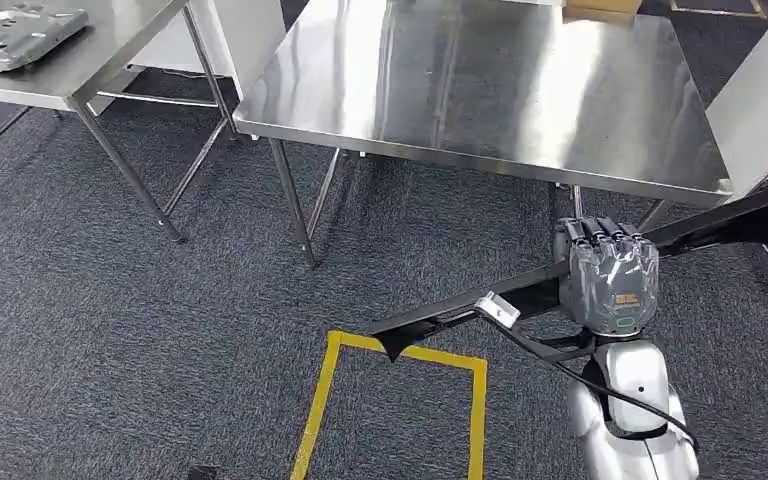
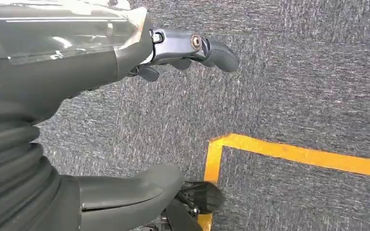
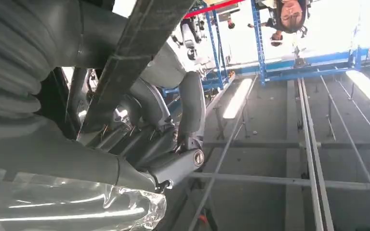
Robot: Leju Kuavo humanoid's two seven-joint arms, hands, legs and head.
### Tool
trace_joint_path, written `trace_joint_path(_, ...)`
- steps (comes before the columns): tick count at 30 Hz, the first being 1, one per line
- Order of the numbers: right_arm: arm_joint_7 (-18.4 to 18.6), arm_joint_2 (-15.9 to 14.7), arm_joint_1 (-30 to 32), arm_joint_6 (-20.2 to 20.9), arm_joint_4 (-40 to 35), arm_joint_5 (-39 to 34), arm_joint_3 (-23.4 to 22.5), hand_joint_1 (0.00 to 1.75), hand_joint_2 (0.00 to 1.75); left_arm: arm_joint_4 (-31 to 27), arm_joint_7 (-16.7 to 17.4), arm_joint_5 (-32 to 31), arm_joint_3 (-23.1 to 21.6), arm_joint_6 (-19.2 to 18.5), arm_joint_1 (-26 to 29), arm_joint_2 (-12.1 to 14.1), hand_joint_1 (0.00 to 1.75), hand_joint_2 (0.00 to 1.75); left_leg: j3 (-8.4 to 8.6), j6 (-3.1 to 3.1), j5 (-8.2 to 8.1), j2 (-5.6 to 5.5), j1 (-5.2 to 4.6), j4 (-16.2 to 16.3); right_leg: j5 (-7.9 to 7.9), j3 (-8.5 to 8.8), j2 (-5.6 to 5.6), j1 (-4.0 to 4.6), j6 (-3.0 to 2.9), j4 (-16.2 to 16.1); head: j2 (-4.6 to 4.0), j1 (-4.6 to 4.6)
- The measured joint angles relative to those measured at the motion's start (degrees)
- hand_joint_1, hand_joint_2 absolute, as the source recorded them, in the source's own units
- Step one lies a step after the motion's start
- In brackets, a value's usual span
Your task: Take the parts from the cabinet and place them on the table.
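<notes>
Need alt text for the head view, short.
The right hand grips a long black part above grey carpet, just short of a bare steel table. Yellow floor tape lies below; a second table at left holds a grey plate.

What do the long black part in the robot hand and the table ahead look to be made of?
The long black part looks like dark matte plastic or coated metal, thin and flat; which one is unclear. The right robot hand grips it. The table looks like brushed stainless steel: its top shows streaky mirror reflections.
</notes>
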Motion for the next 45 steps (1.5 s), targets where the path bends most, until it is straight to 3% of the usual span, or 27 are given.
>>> trace_joint_path(3, 0.0, 0.09, -0.08, 0.0, 0.18, -0.02, 0.04, 1.62, 1.75, 0.0, -0.11, 0.0, 0.19, 0.0, 0.03, 0.19, 0.0, 1.75, -0.76, 1.73, -0.67, -0.24, 0.23, -0.65, 1.0, 0.56, -0.21, -0.85, 1.44, 0.75, 0.0, -0.17)
trace_joint_path(4, 0.0, 0.07, -0.13, 0.0, 0.24, -0.02, 0.04, 1.62, 1.75, 0.0, -0.13, 0.0, 0.26, 0.02, 0.03, 0.17, 0.0, 1.75, 0.08, 2.11, -0.76, -0.41, 0.17, -1.37, 1.92, 0.72, -0.13, -0.66, 2.76, 0.97, 0.0, -0.09)
trace_joint_path(7, 0.02, 0.06, -0.7, 0.02, 0.31, -0.02, 0.15, 1.62, 1.75, 0.0, -0.13, 0.0, 0.31, -0.24, -0.13, 0.04, 0.0, 1.75, 2.52, 2.7, -0.48, -1.42, 0.93, -2.67, -1.24, -1.42, 3.1, -0.94, 1.23, 5.07, 0.0, 0.07)
trace_joint_path(9, 0.09, -0.07, -0.55, 0.04, 0.39, -0.02, 0.22, 1.62, 1.75, 0.0, -0.15, -0.11, 0.35, -0.46, -0.21, -0.09, 0.0, 1.75, 2.6, 2.47, -0.68, -1.93, 1.12, -2.62, -4.86, -6.52, 3.78, -1.15, 0.54, 13.88, 0.0, 0.26)
trace_joint_path(11, 0.11, -0.15, -0.3, 0.04, 0.48, -0.02, 0.24, 1.62, 1.75, 0.02, -0.15, -0.11, 0.39, -0.41, 0.18, -0.22, 0.0, 1.75, 3.13, 1.85, -1.1, -2.54, 1.41, -2.53, -4.71, -8.67, 3.85, -1.6, 2.26, 16.07, 0.0, 0.22)
trace_joint_path(12, 0.11, -0.18, -0.25, 0.04, 0.48, -0.02, 0.26, 1.62, 1.75, 0.02, -0.13, -0.11, 0.44, -0.39, 0.33, -0.24, 0.0, 1.75, 3.58, 1.33, -1.45, -2.78, 1.81, -2.45, -3.09, -7.75, 3.85, -1.93, 3.07, 13.33, 0.0, 0.22)
trace_joint_path(14, 0.13, -0.26, -0.25, 0.04, 0.48, -0.02, 0.28, 1.62, 1.75, 0.04, -0.15, -0.2, 0.5, -0.22, 0.38, -0.33, 0.0, 1.75, 4.81, -0.09, -2.7, -3.38, 2.85, -1.95, 2.52, -3.2, 3.84, -3.11, 6.19, 2.56, 0.0, 0.28)
trace_joint_path(15, 0.15, -0.35, -0.17, 0.04, 0.66, -0.02, 0.28, 1.62, 1.75, 0.02, -0.13, -0.22, 0.52, -0.11, 0.4, -0.15, 0.0, 1.75, 4.83, -1.06, -3.36, -3.59, 2.7, -1.65, 2.57, -2.91, 4.31, -3.23, 6.97, 1.7, 0.0, 0.46)
trace_joint_path(16, 0.2, -0.35, -0.35, 0.09, 0.94, 0.0, 0.37, 1.62, 1.75, 0.04, -0.11, -0.26, 0.57, 0.0, 0.25, 0.2, 0.0, 1.75, 4.78, -1.52, -3.88, -3.63, 2.93, -0.98, 0.3, -3.25, 4.43, -2.56, 4.73, 0.6, 0.0, 1.38)
trace_joint_path(17, 0.28, -0.37, -0.24, 0.18, 0.96, -0.02, 0.39, 1.62, 1.75, 0.0, -0.09, -0.39, 0.57, 0.06, 0.18, 0.0, 0.0, 1.75, 4.25, -1.93, -4.21, -3.7, 2.5, -1.11, 0.57, -2.62, 4.56, -2.6, 3.03, 1.42, 0.0, 1.09)
trace_joint_path(18, 0.54, -0.46, 0.13, 0.15, 1.0, -0.02, 0.3, 1.62, 1.75, 0.02, 0.0, -0.44, 0.57, 0.06, 0.4, -0.02, 0.0, 1.75, 4.59, -1.93, -4.32, -3.65, 2.72, -0.92, 0.49, -2.65, 4.52, -2.72, 2.21, 1.64, 0.0, 0.13)
trace_joint_path(20, 0.41, -0.46, 0.06, 0.15, 1.07, -0.02, 0.37, 1.62, 1.75, 0.02, 0.04, -0.55, 0.57, 0.13, 0.35, 0.04, 0.0, 1.75, 4.57, -2.32, -4.38, -3.35, 3.01, -0.22, -0.06, -1.37, 4.67, -2.53, 1.43, 1.72, 0.0, -0.11)
trace_joint_path(22, 0.52, -0.52, -0.22, 0.13, 1.0, -0.02, 0.28, 1.62, 1.75, 0.02, 0.02, -0.63, 0.57, 0.2, 0.0, 0.0, 0.0, 1.75, -0.47, -2.39, -1.31, -1.59, 2.87, 8.18, -1.0, 0.27, 4.52, -2.12, 0.53, 1.21, 0.0, -0.48)
trace_joint_path(25, 0.48, -0.48, -0.15, 0.13, 1.03, -0.02, 0.35, 1.62, 1.75, 0.04, 0.04, -0.7, 0.57, 0.2, 0.27, -0.04, 0.0, 1.75, -9.18, -2.07, -7.19, -1.29, 2.48, 16.64, -2.82, 3.12, 4.61, -1.1, -0.26, 0.21, 0.0, -0.66)
trace_joint_path(27, 0.48, -0.5, -0.16, 0.13, 1.03, -0.02, 0.33, 1.62, 1.75, 0.04, 0.07, -0.68, 0.57, 0.2, 0.41, -0.09, 0.0, 1.75, -10.89, -0.65, -9.04, -1.32, 1.51, 14.06, -4.36, 5.53, 4.83, -0.23, -0.63, -0.22, 0.0, -0.66)
trace_joint_path(28, 0.48, -0.48, -0.15, 0.13, 1.03, -0.02, 0.35, 1.62, 1.75, 0.04, 0.07, -0.7, 0.57, 0.2, 0.42, -0.09, 0.0, 1.75, -10.64, 0.69, -7.71, -1.4, 0.75, 10.86, -5.19, 6.81, 4.85, 0.38, -0.89, -0.5, 0.0, -0.7)
trace_joint_path(29, 0.48, -0.48, -0.14, 0.13, 1.03, -0.02, 0.37, 1.62, 1.75, 0.07, 0.07, -0.7, 0.57, 0.2, 0.45, -0.09, 0.0, 1.75, -10.14, 2.78, -4.09, -1.76, -0.3, 6.72, -5.97, 8.21, 4.84, 1.1, -1.14, -0.97, 0.0, -0.85)
trace_joint_path(30, 0.48, -0.48, 0.04, 0.13, 1.09, -0.02, 0.37, 1.62, 1.75, 0.07, 0.07, -0.68, 0.61, 0.24, 0.52, 0.15, 0.0, 1.75, -9.38, 5.72, 3.5, -2.76, -2.01, 1.7, -6.78, 9.06, 4.81, 1.22, -1.56, -1.77, 0.0, -0.9)
trace_joint_path(31, 0.48, -0.5, -0.09, 0.13, 1.33, 0.0, 0.39, 1.62, 1.75, 0.02, 0.07, -0.68, 0.68, 0.33, 0.89, 0.79, 0.0, 1.75, -8.83, 7.0, 9.54, -5.21, -2.61, 0.66, -7.46, 10.67, 5.24, 1.73, -1.18, -2.05, 0.0, 0.27)
trace_joint_path(33, 0.48, -0.44, -0.1, 0.13, 1.35, -0.02, 0.5, 1.62, 1.75, 0.02, 0.13, -0.61, 0.72, 0.55, 0.86, 0.41, 0.0, 1.75, -6.68, 7.37, 8.11, -4.59, -2.73, 0.09, -7.84, 12.09, 5.64, 1.2, -0.87, -4.56, 0.0, 0.26)
trace_joint_path(35, 0.52, -0.5, -0.49, 0.11, 1.22, -0.02, 0.5, 1.62, 1.75, -0.02, 0.13, -0.7, 0.72, 0.61, 0.57, 0.42, 0.0, 1.75, -4.31, 7.91, 7.52, -4.25, -2.79, -2.41, -5.02, 12.06, 5.55, 1.69, 1.18, -1.86, 0.0, 0.13)
trace_joint_path(36, 0.5, -0.55, -0.52, 0.07, 1.22, -0.02, 0.46, 1.62, 1.75, 0.0, 0.13, -0.68, 0.74, 0.66, 0.48, 0.37, 0.0, 1.75, -2.95, 7.54, 7.3, -4.17, -2.25, -3.74, -3.79, 9.5, 5.2, 1.17, 1.81, 2.34, 0.0, 0.04)
trace_joint_path(38, 0.46, -0.61, -0.62, 0.07, 1.29, -0.02, 0.5, 1.62, 1.75, 0.0, 0.13, -0.7, 0.76, 0.66, 0.33, 0.35, 0.0, 1.75, -1.28, 7.32, 6.5, -3.92, -1.73, -4.89, -3.79, 3.71, 4.98, 1.17, 1.64, 10.6, 0.0, -0.02)
trace_joint_path(40, 0.46, -0.9, -0.38, 0.07, 1.49, -0.02, 0.5, 1.62, 1.75, 0.04, 0.13, -0.7, 0.81, 0.7, 0.37, -0.07, 0.0, 1.75, 0.66, 6.06, 5.03, -3.97, -1.1, -5.37, -9.87, -1.33, 4.96, 0.55, 0.32, 14.42, 0.0, -0.15)
trace_joint_path(41, 0.46, -0.98, -0.32, 0.04, 1.57, -0.02, 0.5, 1.62, 1.75, 0.07, 0.13, -0.7, 0.85, 0.7, 0.48, -0.18, 0.0, 1.75, 1.47, 5.37, 4.2, -4.01, -0.75, -5.37, -12.15, -2.74, 4.94, 0.15, 0.51, 13.88, 0.0, -0.06)
trace_joint_path(43, 0.46, -1.25, -0.27, 0.04, 1.7, -0.02, 0.5, 1.62, 1.75, 0.09, 0.13, -0.68, 0.94, 0.7, 0.63, -0.39, 0.0, 1.75, 3.14, 4.03, 2.7, -4.34, -0.05, -5.32, -10.87, -3.66, 4.73, -1.27, 3.52, 8.61, 0.0, -0.09)
trace_joint_path(45, 0.46, -1.4, -0.17, 0.04, 1.9, -0.02, 0.5, 1.62, 1.75, 0.09, 0.15, -0.68, 1.0, 0.72, 0.67, -0.42, 0.0, 1.75, 3.91, 2.7, 1.25, -4.45, 0.43, -4.59, -1.85, -3.17, 4.48, -2.73, 7.54, -0.13, 0.0, -0.04)
